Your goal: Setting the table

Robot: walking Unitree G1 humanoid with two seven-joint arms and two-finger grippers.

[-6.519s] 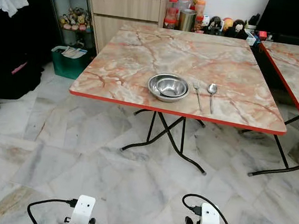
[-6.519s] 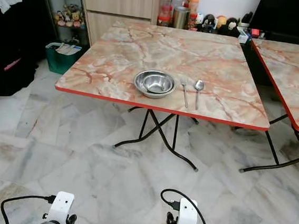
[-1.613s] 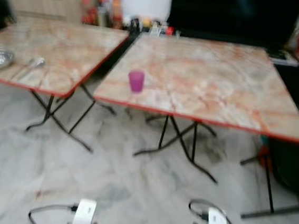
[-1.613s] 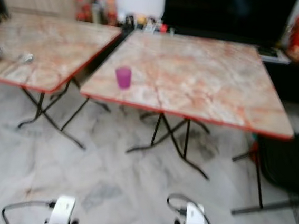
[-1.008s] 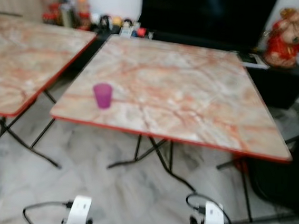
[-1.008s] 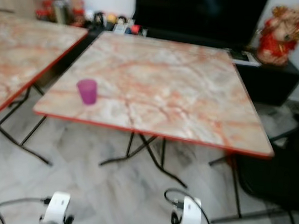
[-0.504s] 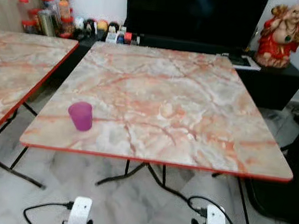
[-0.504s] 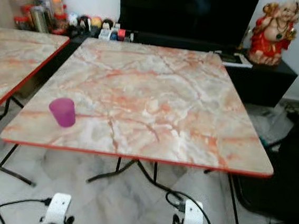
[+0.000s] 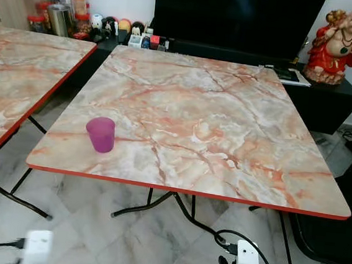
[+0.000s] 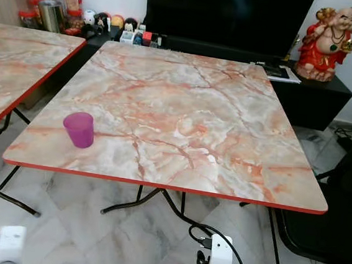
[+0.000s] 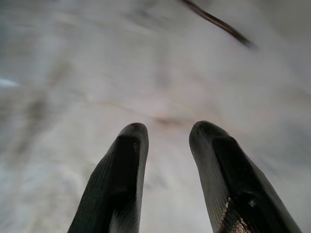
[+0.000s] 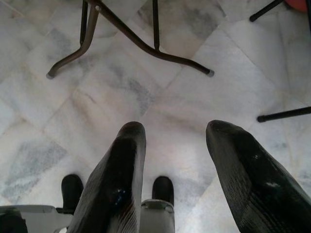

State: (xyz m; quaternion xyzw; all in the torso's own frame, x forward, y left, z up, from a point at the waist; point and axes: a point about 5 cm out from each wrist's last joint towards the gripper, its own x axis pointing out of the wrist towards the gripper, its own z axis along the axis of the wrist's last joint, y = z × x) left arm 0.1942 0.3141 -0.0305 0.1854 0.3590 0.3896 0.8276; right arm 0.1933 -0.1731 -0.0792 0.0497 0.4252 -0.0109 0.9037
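Purple cup point(image 9: 101, 134) upright near the front-left corner of the marble-patterned folding table point(image 9: 226, 130), close to its red front edge, wide bare top to its right and a narrow gap to the second table point(image 9: 13, 79) on the left. Left gripper point(image 11: 167, 133) and right gripper point(image 12: 177, 133) low over the tiled floor point(image 12: 160, 104), fingers parted, nothing held. Table's black legs point(image 12: 126, 34) sharp in the right wrist view, blurred in the left; no legible writing.

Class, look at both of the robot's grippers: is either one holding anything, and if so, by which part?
Nothing is held. The left gripper and right gripper are open over the floor; the purple plastic cup stands untouched on the marble-patterned table.
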